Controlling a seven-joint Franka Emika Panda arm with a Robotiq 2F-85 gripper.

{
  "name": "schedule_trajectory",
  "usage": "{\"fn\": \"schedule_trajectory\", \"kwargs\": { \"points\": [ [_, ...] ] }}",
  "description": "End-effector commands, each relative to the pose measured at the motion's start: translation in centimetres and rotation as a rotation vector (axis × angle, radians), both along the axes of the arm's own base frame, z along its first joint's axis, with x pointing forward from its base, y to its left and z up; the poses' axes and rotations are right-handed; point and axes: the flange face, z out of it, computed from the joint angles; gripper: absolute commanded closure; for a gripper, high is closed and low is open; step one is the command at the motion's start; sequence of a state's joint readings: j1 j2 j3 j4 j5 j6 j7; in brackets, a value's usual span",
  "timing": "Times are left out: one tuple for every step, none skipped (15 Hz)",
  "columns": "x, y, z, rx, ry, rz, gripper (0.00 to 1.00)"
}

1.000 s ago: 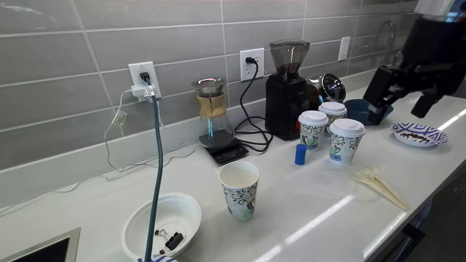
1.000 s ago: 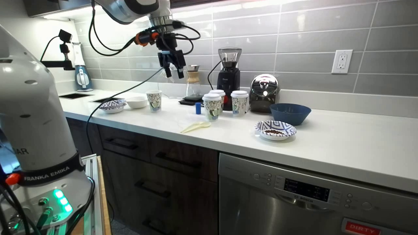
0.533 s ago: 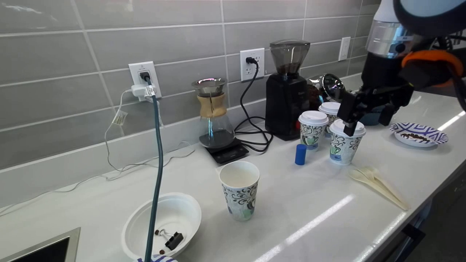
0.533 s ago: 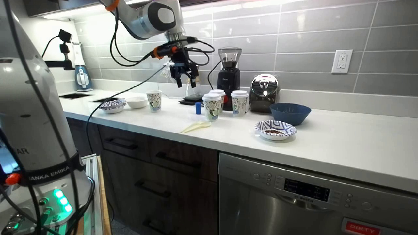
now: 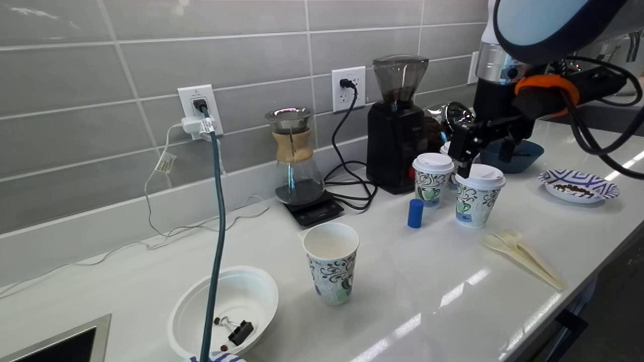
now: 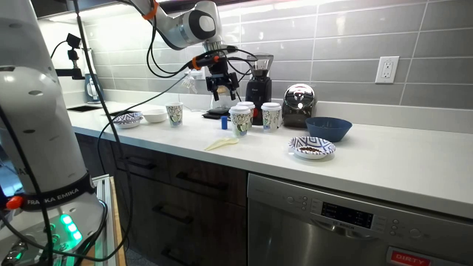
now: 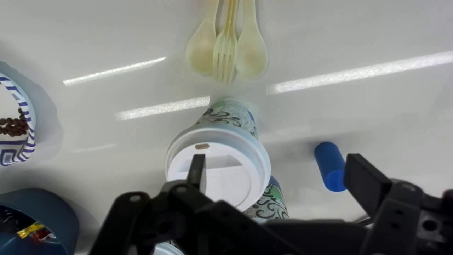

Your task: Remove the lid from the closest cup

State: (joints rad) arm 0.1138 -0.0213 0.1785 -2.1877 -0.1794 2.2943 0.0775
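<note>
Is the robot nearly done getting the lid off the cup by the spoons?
Not yet. Done: the gripper is open near the cup, holding nothing. In hand: likely the lining-up step, since one finger overlaps the lid in the wrist view. Left: grip the lid, which is still on, and lift it off.

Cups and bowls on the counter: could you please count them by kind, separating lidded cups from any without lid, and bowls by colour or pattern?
Lidded cups: 3
Open cup: 1
Patterned bowls: 2
White bowl: 1
Dark blue bowl: 1
Total: 8
</note>
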Motion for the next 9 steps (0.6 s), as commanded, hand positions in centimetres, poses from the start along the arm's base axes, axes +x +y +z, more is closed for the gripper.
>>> {"fn": "schedule_trajectory", "kwargs": {
  "points": [
    [3.0,-0.6,-0.7,-0.021,0.016,0.019,0.00],
    [3.5,-0.8,-1.0,-0.019,0.018,0.025,0.00],
    [4.1,-1.1,-1.3,-0.017,0.018,0.030,0.00],
    [4.6,-1.3,-1.5,-0.003,0.023,0.038,0.00],
    [5.0,-1.5,-1.6,-0.002,0.025,0.046,0.00],
    [5.4,-1.8,-1.7,0.008,0.028,0.056,0.00],
    [5.6,-2.1,-1.9,0.010,0.026,0.068,0.00],
    [5.9,-2.3,-2.0,0.007,0.022,0.076,0.00],
    [6.2,-2.4,-2.1,0.013,0.018,0.080,0.00]
  ]
}}
